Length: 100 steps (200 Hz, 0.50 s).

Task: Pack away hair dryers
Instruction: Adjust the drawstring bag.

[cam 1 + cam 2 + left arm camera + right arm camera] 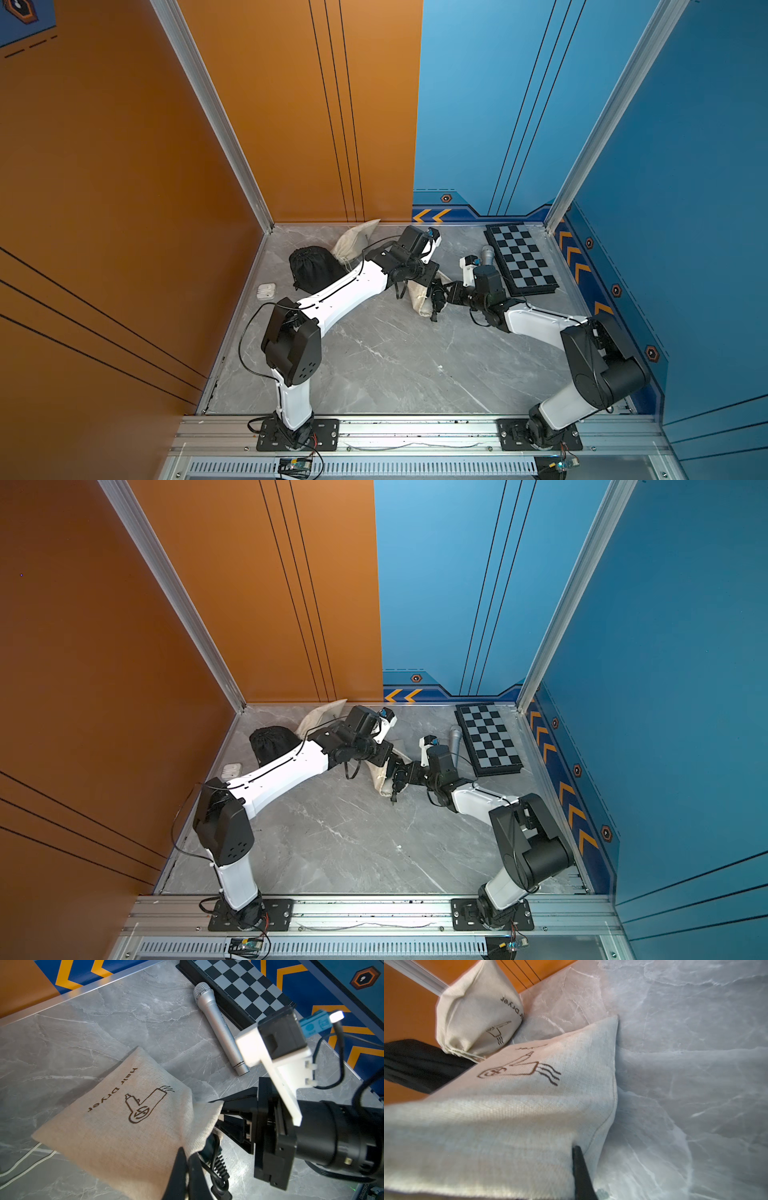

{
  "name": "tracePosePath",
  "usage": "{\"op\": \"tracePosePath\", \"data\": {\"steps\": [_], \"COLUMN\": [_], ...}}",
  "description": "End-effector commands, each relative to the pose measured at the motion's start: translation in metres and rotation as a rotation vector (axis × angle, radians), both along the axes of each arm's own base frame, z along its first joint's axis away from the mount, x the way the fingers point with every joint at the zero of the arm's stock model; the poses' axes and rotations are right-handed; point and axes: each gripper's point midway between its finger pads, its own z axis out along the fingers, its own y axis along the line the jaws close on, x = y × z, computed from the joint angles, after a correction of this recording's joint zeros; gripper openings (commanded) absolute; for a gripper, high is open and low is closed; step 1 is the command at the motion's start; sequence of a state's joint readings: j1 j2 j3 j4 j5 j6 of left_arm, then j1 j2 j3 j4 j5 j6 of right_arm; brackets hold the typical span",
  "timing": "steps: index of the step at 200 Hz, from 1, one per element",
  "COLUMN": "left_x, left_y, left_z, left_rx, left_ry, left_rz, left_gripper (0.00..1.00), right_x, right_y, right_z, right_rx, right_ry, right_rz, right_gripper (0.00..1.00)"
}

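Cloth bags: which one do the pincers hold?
The beige bag mid-table, gripped by the left pincer and right pincer; the other beige bag and black bag lie unheld.

Mic (220,1026) lies betw. centre bag (124,1126) & chessboard (239,982), beside board.

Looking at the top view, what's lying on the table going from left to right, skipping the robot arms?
White case → black bag → back beige bag → middle beige bag → microphone → chessboard.
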State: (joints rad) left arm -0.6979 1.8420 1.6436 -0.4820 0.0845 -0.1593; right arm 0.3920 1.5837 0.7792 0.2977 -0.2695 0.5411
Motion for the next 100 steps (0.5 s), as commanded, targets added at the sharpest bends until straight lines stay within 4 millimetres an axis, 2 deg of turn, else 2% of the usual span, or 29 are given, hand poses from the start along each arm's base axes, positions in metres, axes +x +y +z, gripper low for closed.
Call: {"op": "tracePosePath", "data": {"steps": [1,36,60,82,100], "left_x": [0.004,0.01,0.014,0.014,0.014], "left_y": [0.011,0.029,0.041,0.05,0.06], "left_z": [0.043,0.069,0.091,0.111,0.117], "left_rx": [-0.075,-0.059,-0.094,-0.134,-0.142], "left_ry": [-0.054,-0.038,0.005,0.018,0.015], "left_rz": [0.029,0.073,0.092,0.094,0.106], "left_gripper": [0.0,0.0,0.0,0.0,0.0], "right_x": [0.006,0.001,-0.001,-0.006,-0.01], "right_y": [-0.002,-0.009,-0.01,-0.015,-0.012], "right_z": [0.039,0.085,0.125,0.168,0.192], "right_rx": [0.018,-0.039,0.079,0.15,0.196], "right_ry": [-0.03,0.105,0.19,0.179,0.159], "right_rz": [-0.022,-0.013,0.037,0.034,0.051], "right_gripper": [0.0,0.0,0.0,0.0,0.0]}}
